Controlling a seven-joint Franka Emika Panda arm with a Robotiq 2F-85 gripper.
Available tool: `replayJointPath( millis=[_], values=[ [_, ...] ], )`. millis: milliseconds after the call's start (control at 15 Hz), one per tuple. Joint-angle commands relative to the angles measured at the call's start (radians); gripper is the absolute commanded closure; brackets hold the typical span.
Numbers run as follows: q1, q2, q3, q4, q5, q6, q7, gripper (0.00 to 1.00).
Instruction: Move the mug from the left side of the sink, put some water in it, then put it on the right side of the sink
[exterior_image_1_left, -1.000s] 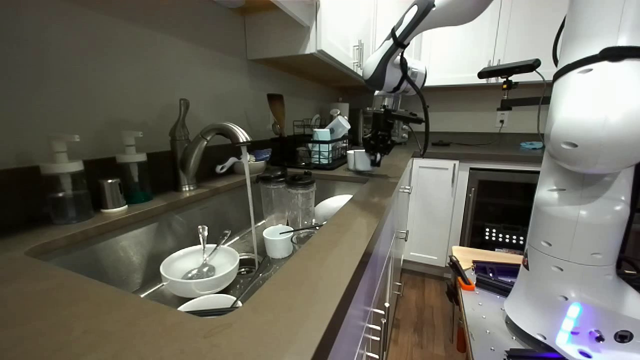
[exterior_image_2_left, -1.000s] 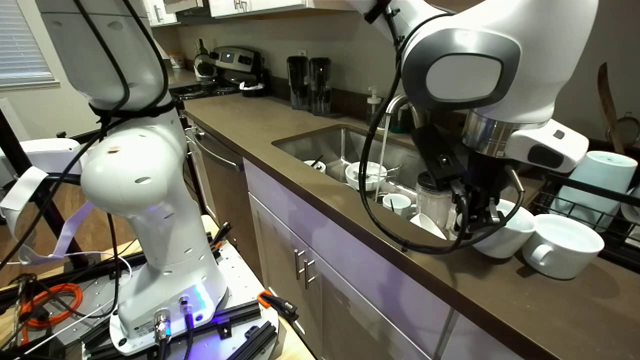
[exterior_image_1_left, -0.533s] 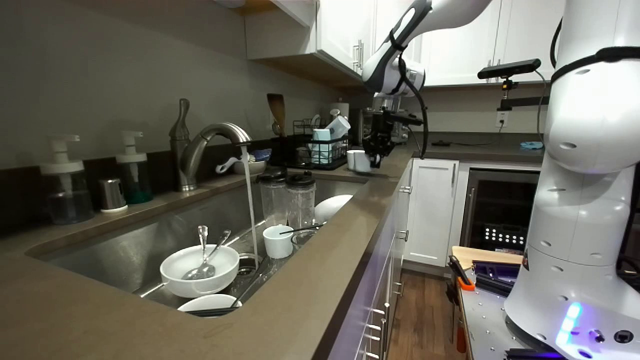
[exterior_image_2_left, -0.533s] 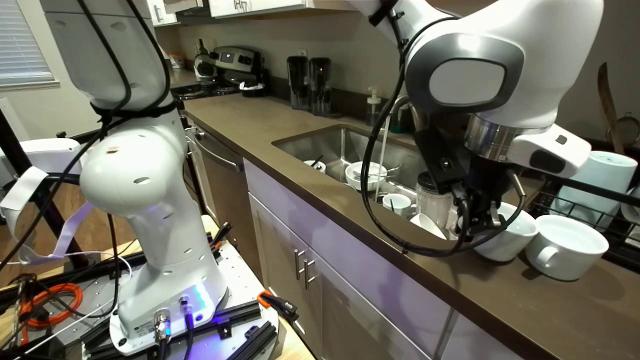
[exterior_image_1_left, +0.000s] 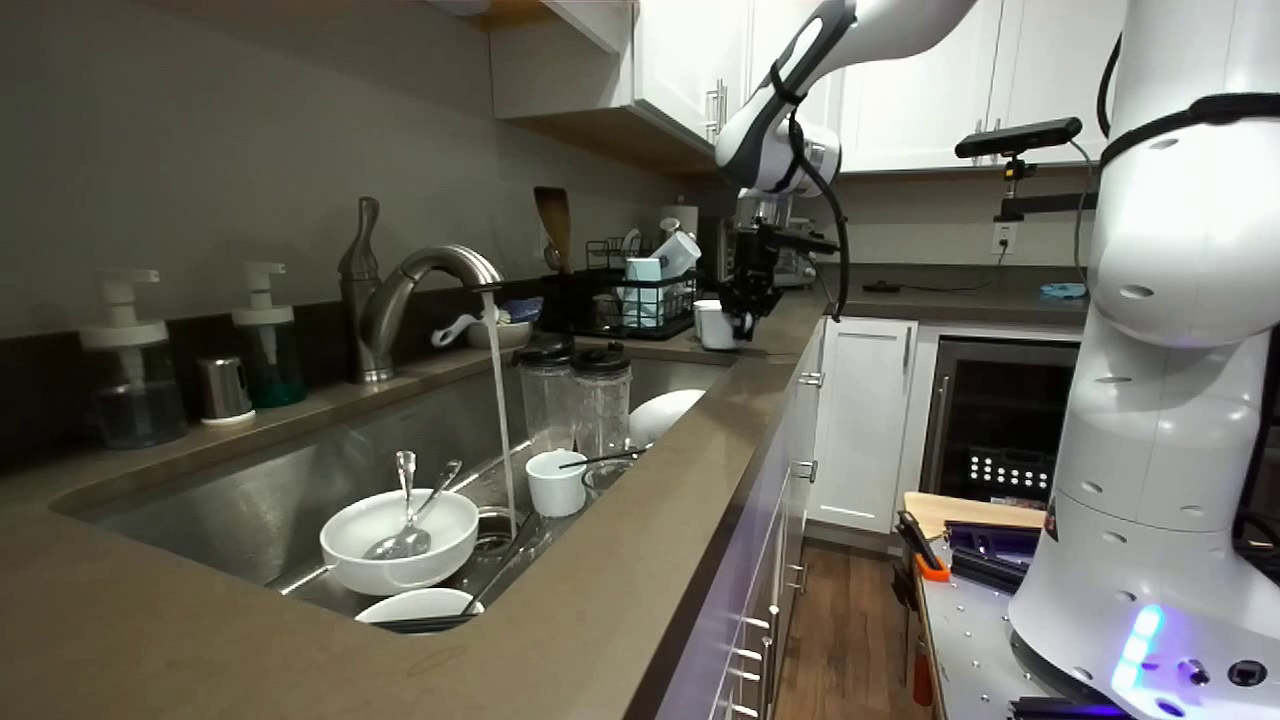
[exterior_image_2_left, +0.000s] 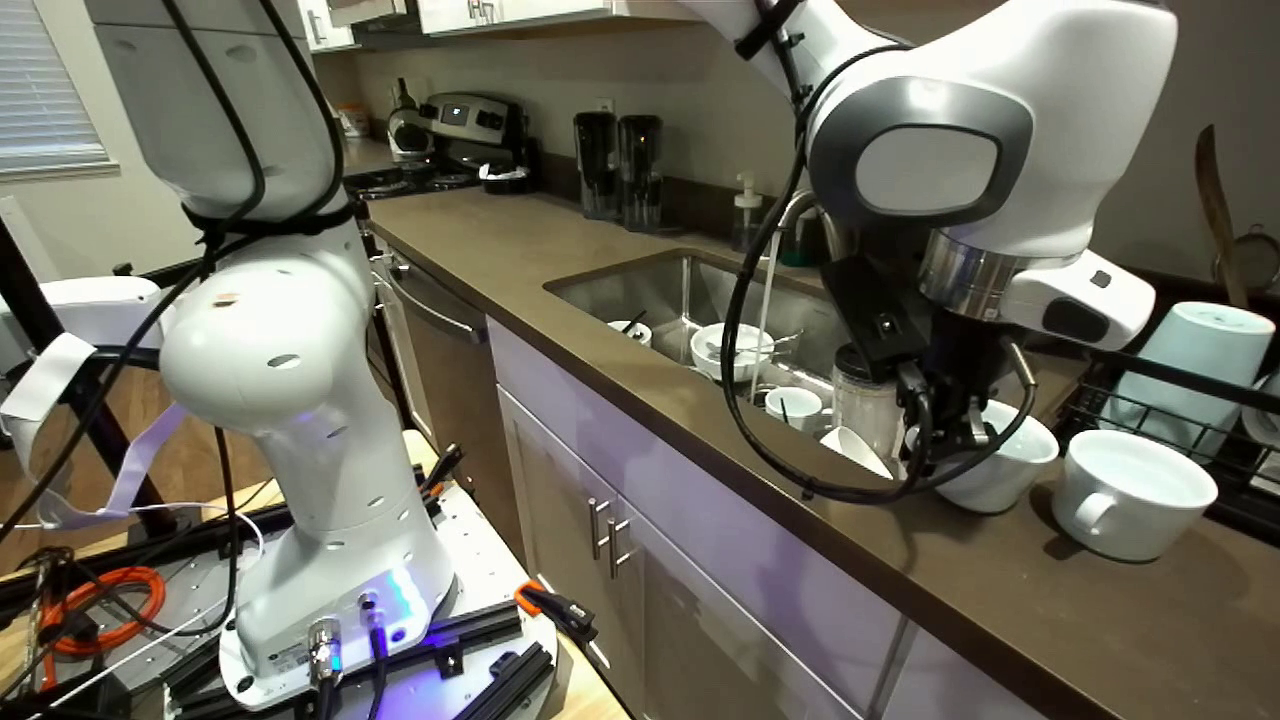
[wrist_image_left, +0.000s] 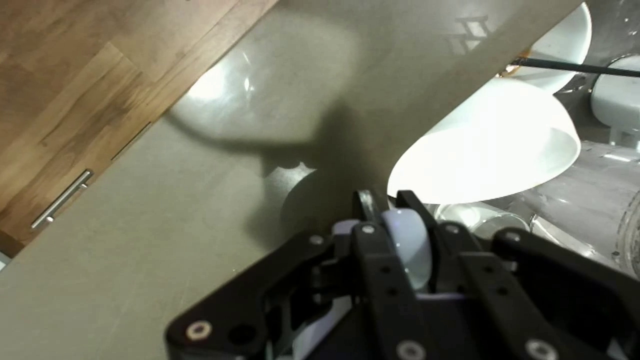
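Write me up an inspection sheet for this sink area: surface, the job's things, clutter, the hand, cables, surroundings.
Surface: grey-brown countertop, bearing a second white mug near the held one.
Mug: white, gripped; whether its base clears the countertop can't be told.
Sink: stainless steel; the faucet is running into it.
Clutter: in the sink, a bowl with cutlery, a white cup and lidded jars.
Hand: closed on the mug; which part is pinched is hard to make out.
Cables: a black cable loops low beside the hand, passing in front of the mug in an exterior view.
Surroundings: white cabinets and a stove.
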Motion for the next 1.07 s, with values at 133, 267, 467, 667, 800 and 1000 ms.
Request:
replayJointPath(
  millis=[133,267,467,667,800,1000],
  values=[
    [-0.008,-0.004,0.013,0.020,0.003,-0.019,-0.047,0.95],
    [-0.007,-0.002,0.017,0.026,0.001,-0.019,-0.056,0.95],
    [-0.006,0.000,0.021,0.034,-0.009,-0.019,-0.045,0.95],
    [-0.013,0.011,0.019,0.053,0.001,-0.021,-0.053,0.95],
    [-0.018,0.023,0.015,0.070,0.011,-0.022,-0.063,0.95],
    [-0.026,0.043,0.011,0.096,0.019,-0.020,-0.065,0.95]
  ],
)
